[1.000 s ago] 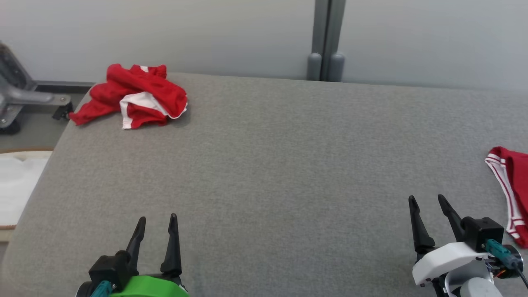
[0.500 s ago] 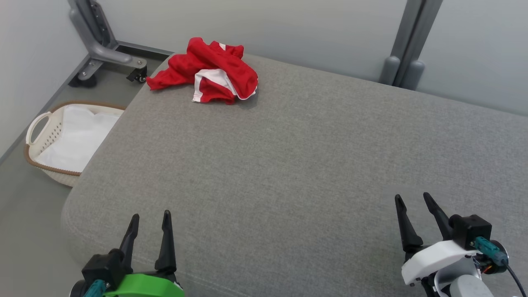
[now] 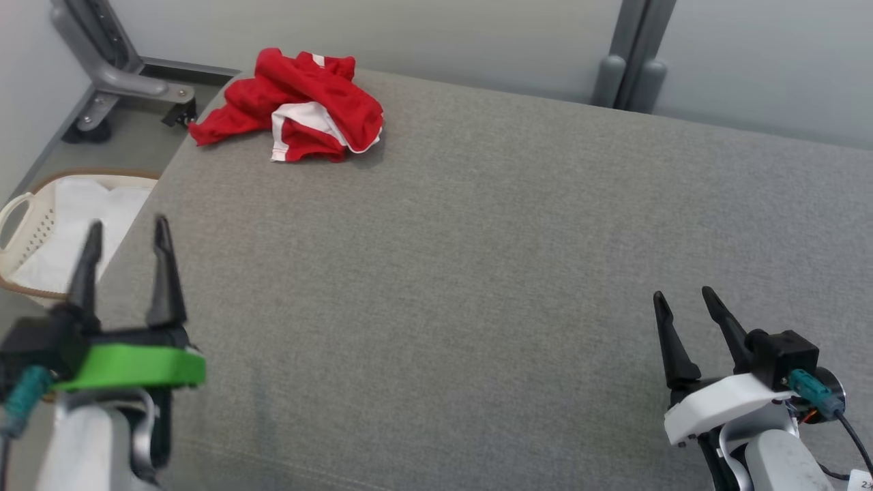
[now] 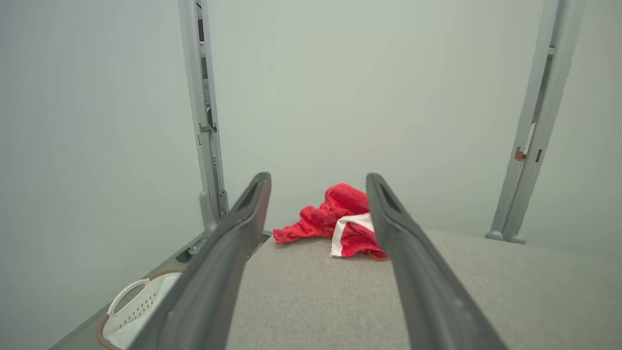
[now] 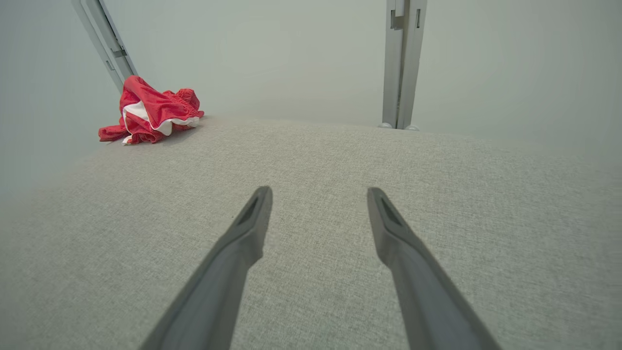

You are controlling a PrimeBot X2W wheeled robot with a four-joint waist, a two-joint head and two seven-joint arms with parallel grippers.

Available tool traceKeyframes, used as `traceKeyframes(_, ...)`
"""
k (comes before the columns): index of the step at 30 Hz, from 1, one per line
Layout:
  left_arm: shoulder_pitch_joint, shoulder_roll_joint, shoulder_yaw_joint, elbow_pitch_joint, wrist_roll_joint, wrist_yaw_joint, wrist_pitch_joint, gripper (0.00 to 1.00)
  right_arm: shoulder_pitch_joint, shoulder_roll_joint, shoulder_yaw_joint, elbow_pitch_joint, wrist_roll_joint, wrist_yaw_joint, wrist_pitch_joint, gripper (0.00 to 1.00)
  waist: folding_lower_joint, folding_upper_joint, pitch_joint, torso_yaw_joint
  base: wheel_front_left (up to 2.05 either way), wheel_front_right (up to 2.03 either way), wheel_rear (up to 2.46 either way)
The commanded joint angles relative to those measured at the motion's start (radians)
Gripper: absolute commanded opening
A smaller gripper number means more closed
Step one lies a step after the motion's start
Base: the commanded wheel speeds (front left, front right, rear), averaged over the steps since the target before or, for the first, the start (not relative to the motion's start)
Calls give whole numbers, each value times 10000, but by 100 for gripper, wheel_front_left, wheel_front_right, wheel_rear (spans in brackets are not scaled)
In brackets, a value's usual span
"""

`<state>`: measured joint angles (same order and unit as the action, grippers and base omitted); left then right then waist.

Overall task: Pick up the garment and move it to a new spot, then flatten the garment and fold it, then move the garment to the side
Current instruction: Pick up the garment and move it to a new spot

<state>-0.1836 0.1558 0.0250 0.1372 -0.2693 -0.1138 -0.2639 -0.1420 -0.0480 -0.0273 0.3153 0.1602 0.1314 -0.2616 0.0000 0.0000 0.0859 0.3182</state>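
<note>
The garment (image 3: 300,109) is thin red cloth, matt and softly crumpled, with bands of smooth white cloth. The bench (image 3: 477,273) is covered in grey woven fabric, matt, with a fine rough grain and a padded, rounded edge. The basket (image 3: 24,235) looks like cream plastic pierced with small holes, under a brown rim. The white cloth (image 3: 75,204) in it is matt. The stand (image 3: 116,75) looks like grey painted metal with a dull sheen. The wall panels (image 3: 443,34) are smooth and matt. The left gripper (image 3: 127,222) has jaws of dark matt plastic on a smooth green collar (image 3: 129,365). The right gripper (image 3: 683,293) has the same dark jaws, on a faintly glossy white shell (image 3: 723,402).
</note>
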Motion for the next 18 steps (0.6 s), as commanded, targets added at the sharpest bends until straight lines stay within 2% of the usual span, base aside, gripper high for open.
traceKeyframes(1, -706, 290, 106, -95, 2, -39, 76, 100, -104, -47, -79, -154, -35, -15, -48, 100, 0, 0, 373, -409, 0, 0, 0)
traceKeyframes(4, -1934, 895, 179, -145, -80, -77, 428, 100, -147, -49, -104, -417, -296, -15, -48, 100, 0, 0, 672, -751, 0, 0, 0)
traceKeyframes(9, -4028, 1684, 352, 623, -571, -127, 1262, 100, -396, -49, -69, -1032, -684, -15, 190, 100, 0, 0, 1365, -1550, 0, 0, 0)
traceKeyframes(13, -5522, 2073, 567, 1940, -873, -107, 1829, 100, -603, -49, 66, -1674, -924, -15, 489, 100, 0, 0, 2040, -2159, 0, 0, 0)
traceKeyframes(18, -6728, 2136, 649, 3693, -1309, -53, 2378, 100, -794, -44, 144, -2523, -1125, -15, 779, 100, 0, 0, 2911, -2661, 0, 0, 0)
